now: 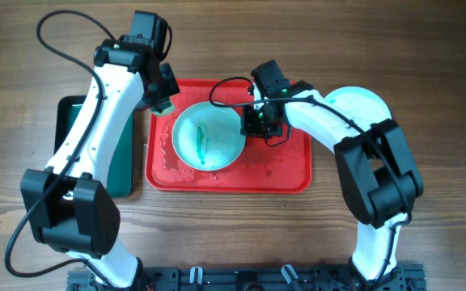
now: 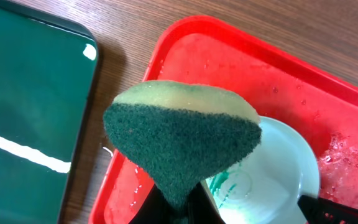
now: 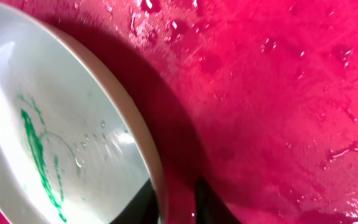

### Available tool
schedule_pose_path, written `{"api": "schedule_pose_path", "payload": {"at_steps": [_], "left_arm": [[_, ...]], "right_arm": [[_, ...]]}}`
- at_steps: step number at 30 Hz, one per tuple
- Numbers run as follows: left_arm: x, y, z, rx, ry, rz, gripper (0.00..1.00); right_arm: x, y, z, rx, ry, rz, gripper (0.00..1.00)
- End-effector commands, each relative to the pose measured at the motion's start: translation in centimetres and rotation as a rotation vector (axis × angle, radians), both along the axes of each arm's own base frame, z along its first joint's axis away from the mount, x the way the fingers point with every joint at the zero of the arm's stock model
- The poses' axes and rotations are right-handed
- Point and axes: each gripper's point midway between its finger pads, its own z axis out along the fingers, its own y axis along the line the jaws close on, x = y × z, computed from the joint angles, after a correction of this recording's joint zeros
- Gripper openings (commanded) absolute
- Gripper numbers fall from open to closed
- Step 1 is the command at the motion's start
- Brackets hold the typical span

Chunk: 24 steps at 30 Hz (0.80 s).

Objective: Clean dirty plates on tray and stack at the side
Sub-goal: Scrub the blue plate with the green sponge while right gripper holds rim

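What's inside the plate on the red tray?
A teal-green smear and small water drops lie inside the pale plate. The right hand is closing on its rim, covering a bit of it. What lies under the plate cannot be seen.

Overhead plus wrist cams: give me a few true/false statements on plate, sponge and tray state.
1. The left tool holds a sponge. True.
2. The plate on the red tray is wiped clean. False: a green smear remains.
3. The right tool is at the plate's rim. True.
4. The red tray is dry. False: droplets show on it.
5. The green tray sits right of the red tray in the overhead view. False: left.
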Motion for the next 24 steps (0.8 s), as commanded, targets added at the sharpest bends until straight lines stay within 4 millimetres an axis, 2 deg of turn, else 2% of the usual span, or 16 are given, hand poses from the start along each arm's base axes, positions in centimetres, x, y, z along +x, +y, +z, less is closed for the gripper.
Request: {"api": "schedule_pose_path", "payload": {"at_steps": [1,2,3,6,12,14,19,21,24], "left_arm": [[-1.3,-0.7,-2.2,-0.052,0.055,-0.001,0.04],[-1.5,-1.2,-2.8,-0.076,0.065,-0.007,0.04],[-1.8,-1.7,-3.4,-0.104,0.075,-0.018,0.04],[-2.4,-3.1,-5.3,-0.146,0.085,-0.118,0.04],[-3.0,-6.1,-9.7,-0.113,0.023,-0.349,0.04],[-3.3,-6.9,-12.2,-0.098,-0.002,-0.435,0.04],[-4.4,-6.7,-15.7,-0.08,0.07,-0.426,0.04],[-5.7,-8.8,-16.0,-0.172,0.108,-0.467,0.04],[-8.5,-14.0,-14.7,-0.429,0.163,-0.561,0.04]], "right_arm": [[0.2,-0.1,-1.7,-0.028,0.033,-0.051,0.13],[0.2,-0.1,-2.1,-0.03,0.042,-0.059,0.06],[0.2,0.0,-2.2,-0.023,0.044,-0.061,0.04],[0.3,0.1,-2.2,-0.019,0.039,-0.061,0.04],[0.2,0.3,-2.1,-0.006,0.04,-0.047,0.04],[0.2,0.3,-2.1,-0.006,0.039,-0.046,0.04],[0.3,0.4,-2.1,-0.005,0.039,-0.046,0.04],[0.3,0.4,-2.1,-0.004,0.038,-0.046,0.04],[0.3,0.4,-2.1,-0.002,0.039,-0.046,0.04]]}}
